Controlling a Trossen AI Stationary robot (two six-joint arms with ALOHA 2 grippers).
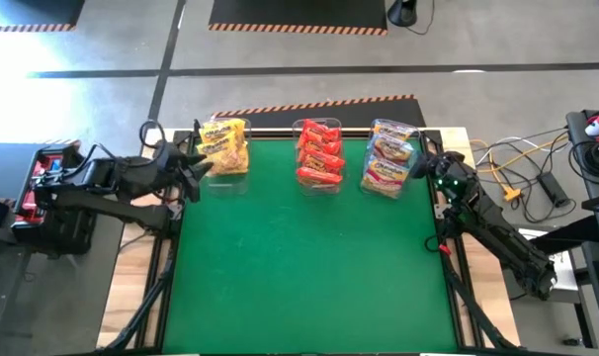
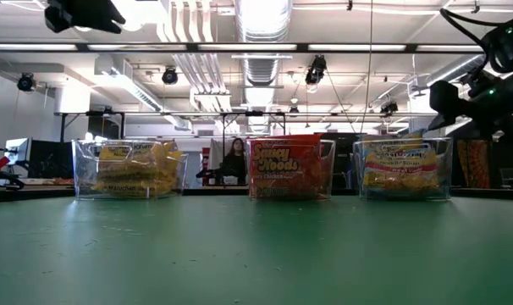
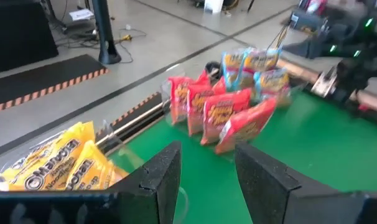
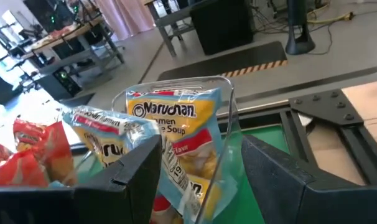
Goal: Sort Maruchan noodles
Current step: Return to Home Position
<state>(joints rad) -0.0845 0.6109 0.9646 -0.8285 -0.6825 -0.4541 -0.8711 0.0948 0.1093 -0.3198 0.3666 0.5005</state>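
Three clear bins stand in a row at the table's far edge, each holding upright Maruchan noodle packets: yellow-orange ones (image 1: 226, 145) on the left, red ones (image 1: 319, 153) in the middle, pale multicoloured ones (image 1: 389, 156) on the right. My left gripper (image 1: 195, 163) hovers open by the yellow bin, on its left side; the yellow packets (image 3: 58, 163) and red packets (image 3: 223, 113) show past its fingers. My right gripper (image 1: 425, 170) hovers open just right of the pale bin, whose packets (image 4: 170, 140) fill its wrist view.
The green mat (image 1: 309, 267) spreads from the bins toward the near edge. Cables and gear (image 1: 522, 173) lie right of the table, a red-and-black device (image 1: 42, 183) left of it. A person (image 2: 236, 161) sits in the room behind the bins.
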